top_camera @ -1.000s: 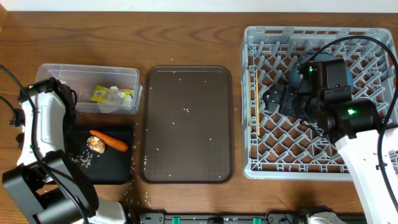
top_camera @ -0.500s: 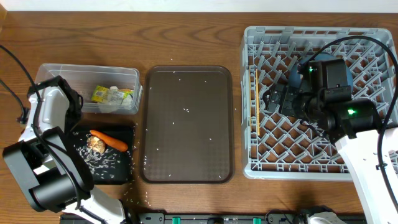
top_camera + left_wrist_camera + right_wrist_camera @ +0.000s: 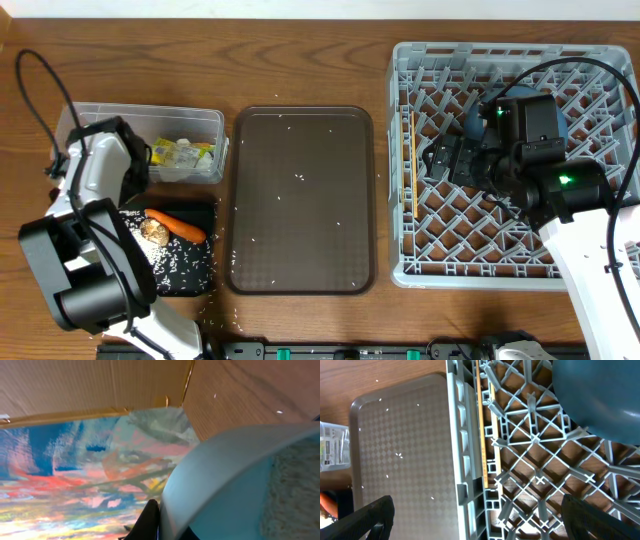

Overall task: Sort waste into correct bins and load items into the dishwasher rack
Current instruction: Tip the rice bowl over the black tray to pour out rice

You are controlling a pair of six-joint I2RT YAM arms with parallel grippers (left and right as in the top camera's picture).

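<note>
Left gripper is closed on the rim of the light-blue bowl. One dark finger shows at the rim in the wrist view, where the bowl fills the lower right and has a whitish, grainy inside. From overhead the left arm sits over the left end of the clear box and the black tray, and it hides the bowl.

The clear box holds a yellow-green wrapper and crumpled white paper side by side. In the black tray just in front of it lie an orange carrot, a brown lump touching the carrot's left end, and a spread of rice grains.

Right gripper hangs over the left part of the dishwasher rack, its fingers spread wide with nothing between them. A blue plate rests in the rack beside it, and a thin yellow stick lies along the rack's left wall.

Between the bins and the rack sits the dark-brown serving tray, dotted with a few stray grains.
</note>
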